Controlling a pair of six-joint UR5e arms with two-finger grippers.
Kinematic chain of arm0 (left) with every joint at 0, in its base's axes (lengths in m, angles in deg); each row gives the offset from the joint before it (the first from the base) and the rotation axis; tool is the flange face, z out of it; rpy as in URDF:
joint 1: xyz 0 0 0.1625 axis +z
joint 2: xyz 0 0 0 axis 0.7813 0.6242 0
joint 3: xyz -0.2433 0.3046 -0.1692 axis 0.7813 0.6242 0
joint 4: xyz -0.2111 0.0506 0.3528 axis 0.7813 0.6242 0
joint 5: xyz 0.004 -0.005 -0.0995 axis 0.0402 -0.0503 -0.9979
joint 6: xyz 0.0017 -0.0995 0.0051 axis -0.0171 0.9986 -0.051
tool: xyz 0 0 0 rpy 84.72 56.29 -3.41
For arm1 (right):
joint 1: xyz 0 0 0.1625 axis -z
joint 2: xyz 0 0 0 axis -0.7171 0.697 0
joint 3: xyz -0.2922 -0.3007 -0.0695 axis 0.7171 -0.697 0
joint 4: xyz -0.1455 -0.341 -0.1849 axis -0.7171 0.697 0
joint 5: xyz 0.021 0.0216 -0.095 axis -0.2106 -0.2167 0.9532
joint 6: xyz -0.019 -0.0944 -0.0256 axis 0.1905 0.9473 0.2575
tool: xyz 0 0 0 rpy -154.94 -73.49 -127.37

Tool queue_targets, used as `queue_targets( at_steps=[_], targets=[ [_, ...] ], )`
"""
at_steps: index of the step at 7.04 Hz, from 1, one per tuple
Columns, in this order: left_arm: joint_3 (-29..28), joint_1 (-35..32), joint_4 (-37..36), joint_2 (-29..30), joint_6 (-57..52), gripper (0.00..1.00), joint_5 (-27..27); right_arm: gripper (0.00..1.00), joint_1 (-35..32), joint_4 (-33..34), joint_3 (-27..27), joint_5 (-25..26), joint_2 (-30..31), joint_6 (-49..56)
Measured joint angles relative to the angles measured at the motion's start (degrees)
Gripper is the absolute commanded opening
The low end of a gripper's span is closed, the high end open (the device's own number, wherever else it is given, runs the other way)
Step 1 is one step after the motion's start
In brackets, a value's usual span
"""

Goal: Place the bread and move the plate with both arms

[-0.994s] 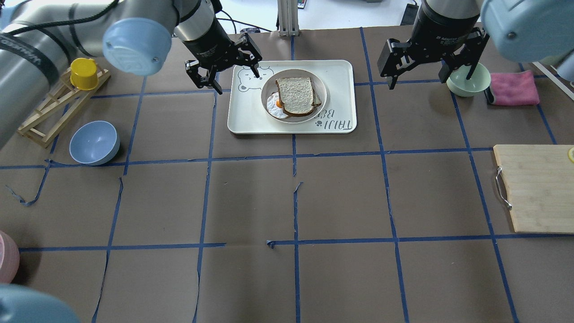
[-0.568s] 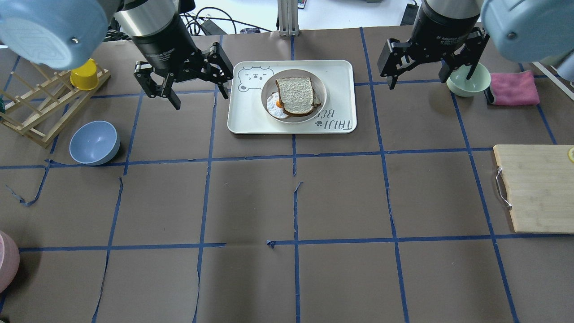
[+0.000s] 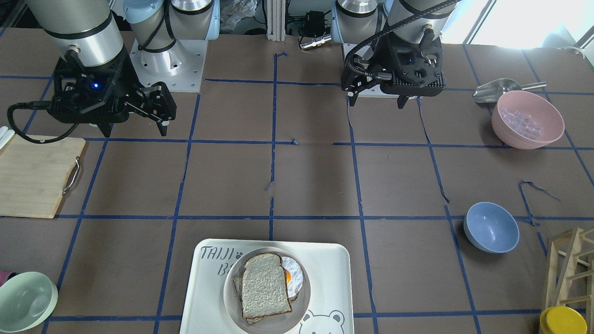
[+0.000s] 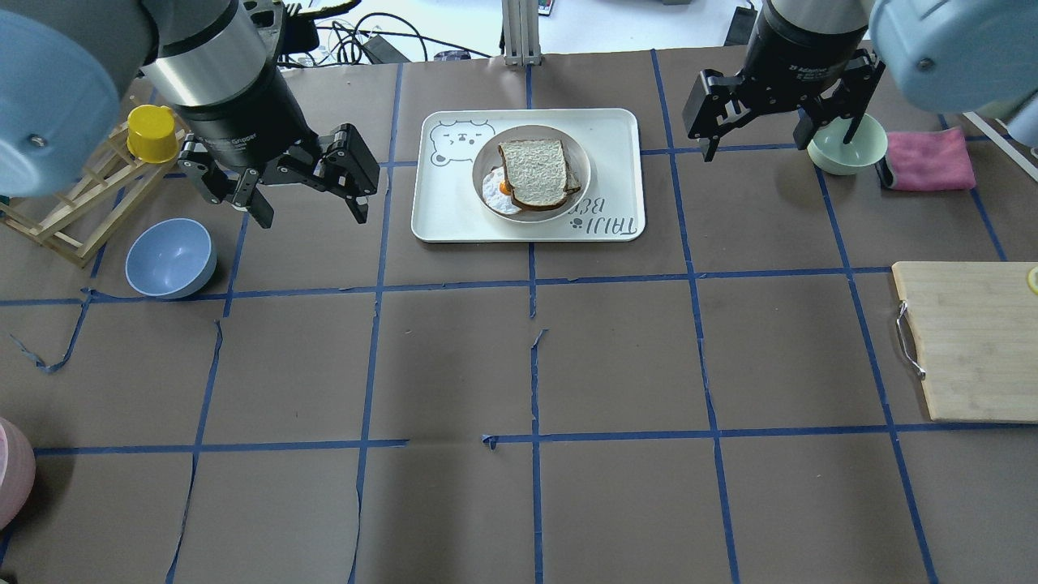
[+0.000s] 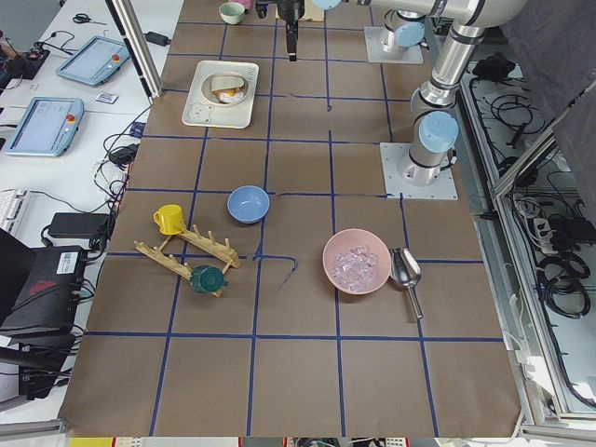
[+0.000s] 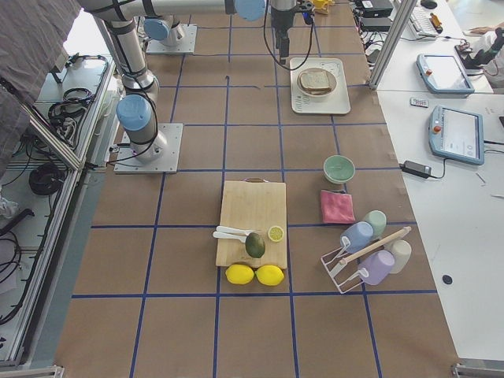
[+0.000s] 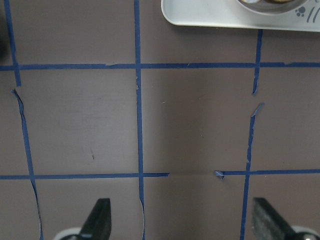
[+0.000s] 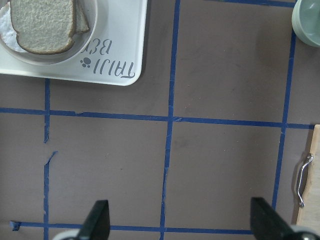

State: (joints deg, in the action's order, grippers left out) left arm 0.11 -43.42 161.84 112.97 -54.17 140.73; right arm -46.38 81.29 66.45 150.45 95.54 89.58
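The bread (image 4: pixel 533 173) lies on top of a second slice and a fried egg on the plate (image 4: pixel 585 174), which sits in the white tray (image 4: pixel 442 215) at the table's far middle. It also shows in the front view (image 3: pixel 264 287) and the right wrist view (image 8: pixel 42 25). My left gripper (image 4: pixel 312 212) is open and empty, above bare table left of the tray. My right gripper (image 4: pixel 778 146) is open and empty, right of the tray near a green bowl (image 4: pixel 847 146). The left wrist view shows only the tray's edge (image 7: pixel 225 15).
A blue bowl (image 4: pixel 170 258) and a wooden rack with a yellow cup (image 4: pixel 152 134) are at the left. A pink cloth (image 4: pixel 928 160) and a cutting board (image 4: pixel 969 341) are at the right. A pink bowl of ice (image 3: pixel 527 119) stands near my left base.
My left gripper has moved from the tray's far-left corner leftwards and back toward me, still open. The right arm, bread and plate have not moved.
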Motion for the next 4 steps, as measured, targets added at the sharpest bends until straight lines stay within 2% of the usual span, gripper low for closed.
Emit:
queue_targets(
  at_steps=[2, 4],
  targets=[
    [0.88, 0.22, -4.74, -0.04, -0.09, 1.0, 0.02, 1.0, 0.0, 0.02, 0.0, 0.0, 0.0, 0.0],
    [0.97, 0.63, -5.65, -0.19, -0.09, 1.0, 0.06, 1.0, 0.0, 0.08, 0.0, 0.0, 0.0, 0.0]
  ],
)
